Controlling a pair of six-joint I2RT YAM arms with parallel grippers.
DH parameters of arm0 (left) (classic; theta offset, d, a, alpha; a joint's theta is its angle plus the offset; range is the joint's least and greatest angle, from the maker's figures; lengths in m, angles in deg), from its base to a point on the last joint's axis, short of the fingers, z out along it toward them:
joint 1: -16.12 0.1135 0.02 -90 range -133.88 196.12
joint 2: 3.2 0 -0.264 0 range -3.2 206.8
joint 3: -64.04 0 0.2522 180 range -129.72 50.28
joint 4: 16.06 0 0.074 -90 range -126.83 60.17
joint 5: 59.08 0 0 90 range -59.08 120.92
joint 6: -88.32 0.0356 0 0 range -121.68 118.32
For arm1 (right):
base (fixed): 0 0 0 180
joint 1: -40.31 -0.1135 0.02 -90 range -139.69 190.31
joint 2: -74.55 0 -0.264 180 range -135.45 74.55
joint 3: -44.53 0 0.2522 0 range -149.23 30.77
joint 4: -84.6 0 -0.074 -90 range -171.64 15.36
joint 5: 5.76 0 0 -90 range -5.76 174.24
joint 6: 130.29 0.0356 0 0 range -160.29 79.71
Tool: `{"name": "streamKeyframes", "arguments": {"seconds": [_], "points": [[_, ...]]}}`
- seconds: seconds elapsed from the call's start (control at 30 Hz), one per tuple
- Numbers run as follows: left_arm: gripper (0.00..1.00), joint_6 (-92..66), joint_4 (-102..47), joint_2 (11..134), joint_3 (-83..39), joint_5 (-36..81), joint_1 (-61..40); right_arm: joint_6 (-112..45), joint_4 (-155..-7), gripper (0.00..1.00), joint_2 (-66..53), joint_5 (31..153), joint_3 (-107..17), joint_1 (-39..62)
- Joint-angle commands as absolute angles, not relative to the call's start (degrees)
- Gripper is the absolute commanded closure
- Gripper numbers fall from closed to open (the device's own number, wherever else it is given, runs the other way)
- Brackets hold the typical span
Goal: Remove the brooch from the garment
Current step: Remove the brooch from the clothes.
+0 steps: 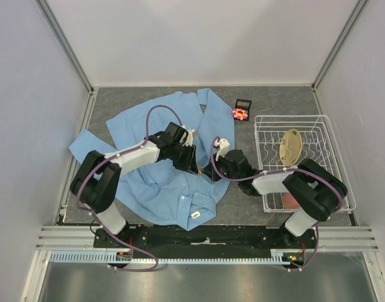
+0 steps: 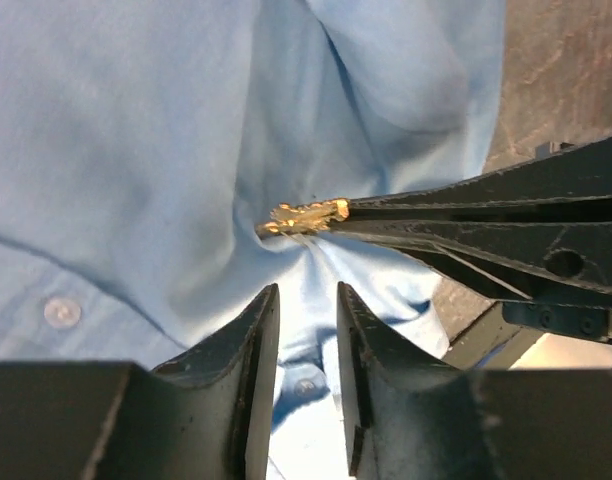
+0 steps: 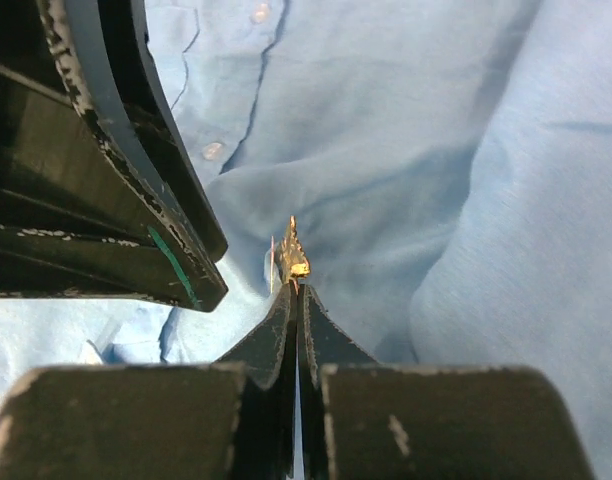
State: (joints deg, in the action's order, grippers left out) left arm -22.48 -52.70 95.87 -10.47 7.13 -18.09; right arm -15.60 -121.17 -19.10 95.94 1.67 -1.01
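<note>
1. Two grippers of mine meet over the middle of the garment [image 1: 151,195], a light blue long-sleeved shirt lying crumpled on the grey table [image 1: 293,100].
2. My right gripper [image 3: 294,292] is pressed together, pinching a small gold emblem [image 3: 291,258] that sits in a pucker of the cloth.
3. My left gripper [image 2: 306,300] is slightly spread, with a narrow gap between its fingers, and holds nothing. It hovers just beside that emblem, pointing at the fold beneath it.
4. The brooch [image 1: 241,113] is that gold emblem, on the shirt at my right gripper's fingertips. From above it appears to be on the cloth, though I cannot tell whether it touches the hem.
5. It looks like a small, narrow gold-coloured piece.
6. I judge it light and rigid, probably smooth enough to slip, with petals that could chip. I would take it gently across its width, fingertips on opposite sides.
7. The shirt is soft and limp; I expect it to lift and bunch with any pull.
</note>
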Motion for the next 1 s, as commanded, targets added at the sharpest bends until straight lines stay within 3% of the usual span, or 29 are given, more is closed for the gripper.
{"name": "streamKeyframes", "arguments": {"seconds": [0.0,0.03,0.1,0.4,0.67,0.97], "points": [[0.7,-30.67,-50.4,89.27,-3.8,9.65,-18.15,-25.85,-112.94,1.0,-15.19,87.25,-2.62,-6.16],[0.76,-32.34,-49.09,87.7,-2.12,10.09,-18.15,-27.18,-111.62,1.0,-14.49,81.4,-3.5,-7.58],[0.79,-36.82,-44.44,86.37,2.96,10.27,-18.15,-31.56,-107.67,1.0,-14.4,75.31,-4.55,-12.39],[0.81,-43.52,-35.71,85.13,12.84,12.72,-18.15,-50.39,-99.83,1.0,-24.05,28.5,-11.15,-33.58],[0.8,-41.67,-36.68,88.73,11.0,12.82,-17.1,-52.77,-102.02,1.0,-27.84,20.0,-10.18,-34.13],[0.78,-38.51,-37.56,90.93,8.8,11.68,-15.78,-51.9,-97.99,1.0,-20.47,20.51,-8.78,-28.7]]}}
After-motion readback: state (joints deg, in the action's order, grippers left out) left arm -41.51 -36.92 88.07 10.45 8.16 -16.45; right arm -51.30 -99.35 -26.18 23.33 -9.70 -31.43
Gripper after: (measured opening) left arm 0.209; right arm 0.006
